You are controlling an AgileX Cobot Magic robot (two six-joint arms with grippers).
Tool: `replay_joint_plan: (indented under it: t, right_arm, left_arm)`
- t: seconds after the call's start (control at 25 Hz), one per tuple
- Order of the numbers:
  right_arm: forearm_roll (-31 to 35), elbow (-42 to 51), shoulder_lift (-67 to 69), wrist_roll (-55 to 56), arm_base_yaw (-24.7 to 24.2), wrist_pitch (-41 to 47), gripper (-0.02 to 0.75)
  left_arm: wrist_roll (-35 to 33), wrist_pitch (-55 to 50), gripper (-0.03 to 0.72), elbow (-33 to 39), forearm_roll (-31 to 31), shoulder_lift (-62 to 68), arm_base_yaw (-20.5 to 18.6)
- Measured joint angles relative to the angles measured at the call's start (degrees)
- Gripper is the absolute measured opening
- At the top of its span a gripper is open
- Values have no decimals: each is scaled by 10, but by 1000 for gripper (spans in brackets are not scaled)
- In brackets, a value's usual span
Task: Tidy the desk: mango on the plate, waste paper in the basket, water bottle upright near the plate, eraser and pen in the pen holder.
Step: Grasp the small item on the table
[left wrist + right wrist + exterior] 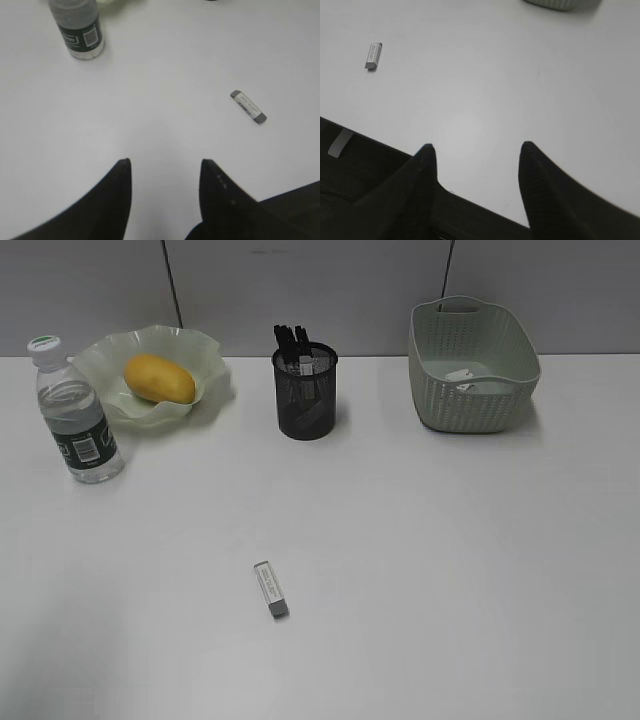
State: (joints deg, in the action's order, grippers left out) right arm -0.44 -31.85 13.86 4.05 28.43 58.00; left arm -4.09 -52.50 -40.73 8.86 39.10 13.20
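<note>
Only the eraser (271, 590) is left, lying alone on the desk (450, 570) in front of the pen holder (305, 392); next, one arm must drop over it; left gripper (165, 165) and right gripper (476, 150) both gape empty; one mango (159, 378), one bottle (78, 415), one basket (473, 365).

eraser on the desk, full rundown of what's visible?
The eraser is a small flat rectangular bar, white with faint grey print along its sleeve and a darker grey end facing the near edge. It lies flat and slightly slanted on the bare white desk, alone in the middle foreground, well apart from the pen holder behind it. Nothing touches it but the desk.
</note>
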Motion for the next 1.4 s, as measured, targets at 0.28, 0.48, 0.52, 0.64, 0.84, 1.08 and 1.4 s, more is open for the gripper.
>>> replay_joint_plan:
  t: [0.28,0.48,0.52,0.64,0.84,1.08,1.4]
  right_arm:
    - [-2,0,0,0,0,0,424]
    - [-2,0,0,0,0,-1,424]
    - [-2,0,0,0,0,-1,424]
    - [-2,0,0,0,0,-1,424]
    - [-2,0,0,0,0,-1,424]
    - [-2,0,0,0,0,-2,423]
    - [-2,0,0,0,0,-2,423]
  left_arm:
    - [0,4,361,-79,132,212,4]
    - [2,14,361,-113,173,343,60]
    - [9,21,361,-116,175,367,78]
    - [49,59,361,-121,178,427,127]
    - [153,126,361,-121,173,504,186]
    - [196,147,361,-169,165,588,224]
    - [388,57,361,-288,-9,688,266]
